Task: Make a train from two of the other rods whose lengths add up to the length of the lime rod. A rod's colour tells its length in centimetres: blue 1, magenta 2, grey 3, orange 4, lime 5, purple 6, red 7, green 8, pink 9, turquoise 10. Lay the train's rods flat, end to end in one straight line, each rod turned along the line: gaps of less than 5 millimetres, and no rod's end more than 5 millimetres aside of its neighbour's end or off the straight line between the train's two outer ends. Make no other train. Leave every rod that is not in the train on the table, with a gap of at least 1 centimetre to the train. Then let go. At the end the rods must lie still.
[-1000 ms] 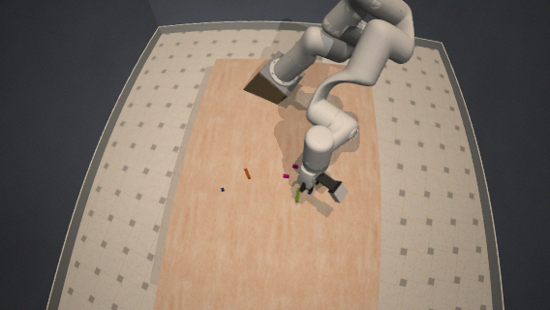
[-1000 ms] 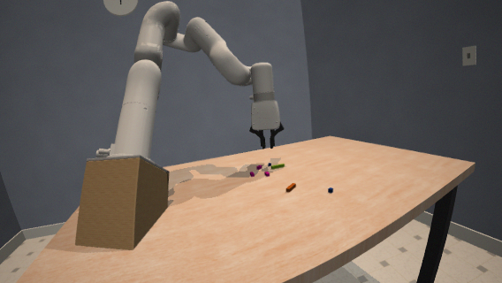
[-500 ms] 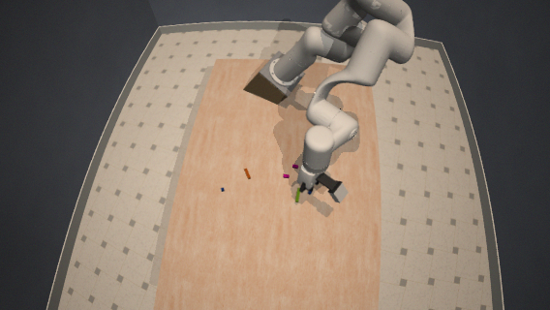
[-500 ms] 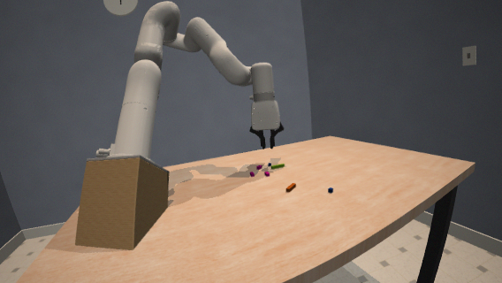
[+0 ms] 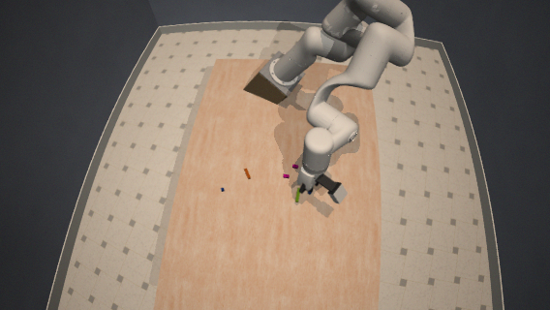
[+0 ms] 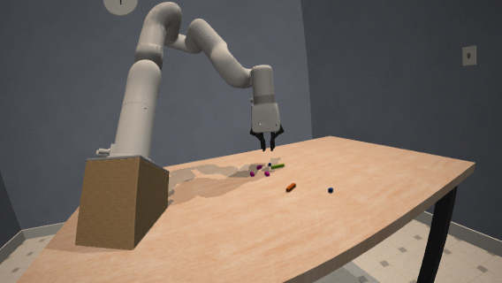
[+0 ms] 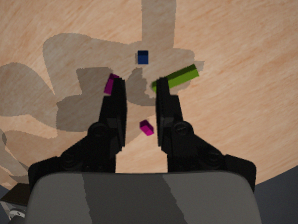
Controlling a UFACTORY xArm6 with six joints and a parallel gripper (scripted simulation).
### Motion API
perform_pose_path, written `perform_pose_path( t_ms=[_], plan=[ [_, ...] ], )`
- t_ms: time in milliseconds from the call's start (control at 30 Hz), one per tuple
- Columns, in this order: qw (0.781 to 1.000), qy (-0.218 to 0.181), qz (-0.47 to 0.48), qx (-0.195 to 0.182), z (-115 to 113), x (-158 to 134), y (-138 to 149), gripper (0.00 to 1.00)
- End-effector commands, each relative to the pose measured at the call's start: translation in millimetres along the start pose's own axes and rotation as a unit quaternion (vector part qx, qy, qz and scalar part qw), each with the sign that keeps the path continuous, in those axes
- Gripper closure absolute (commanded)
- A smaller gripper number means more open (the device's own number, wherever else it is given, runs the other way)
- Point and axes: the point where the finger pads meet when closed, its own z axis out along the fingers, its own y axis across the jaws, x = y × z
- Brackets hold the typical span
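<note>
My gripper (image 6: 267, 148) hangs well above the table over a small cluster of rods. Its fingers stand narrowly apart with nothing between them. In the wrist view a lime rod (image 7: 177, 78) lies flat by the right fingertip, a small blue rod (image 7: 143, 56) lies beyond the tips, one magenta rod (image 7: 112, 83) sits by the left fingertip, and another magenta rod (image 7: 147, 128) shows between the fingers, down on the table. In the side view the lime rod (image 6: 277, 166), three magenta rods (image 6: 259, 167) and the blue rod (image 6: 270, 164) lie close together. An orange rod (image 6: 291, 187) and a second blue rod (image 6: 330, 190) lie apart from them.
The arm's brown base box (image 6: 119, 201) stands at the far end of the table. In the top view the orange rod (image 5: 247, 173) and the lone blue rod (image 5: 223, 189) lie left of the cluster, and the lime rod (image 5: 297, 195) lies beside the gripper.
</note>
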Motion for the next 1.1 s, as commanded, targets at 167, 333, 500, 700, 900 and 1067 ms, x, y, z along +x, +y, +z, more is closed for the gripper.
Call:
perform_pose_path(
  t_ms=[167,333,500,700,900,1067],
  plan=[
    [1.000,0.001,0.000,-0.001,9,1,1,0.76],
    [1.000,0.001,0.000,-0.001,18,1,1,0.76],
    [1.000,0.001,0.000,-0.001,26,0,1,0.76],
    [1.000,0.001,0.000,-0.001,31,0,1,0.76],
    [1.000,0.001,0.000,-0.001,38,0,1,0.76],
    [1.000,0.001,0.000,-0.001,41,0,2,0.76]
  ],
)
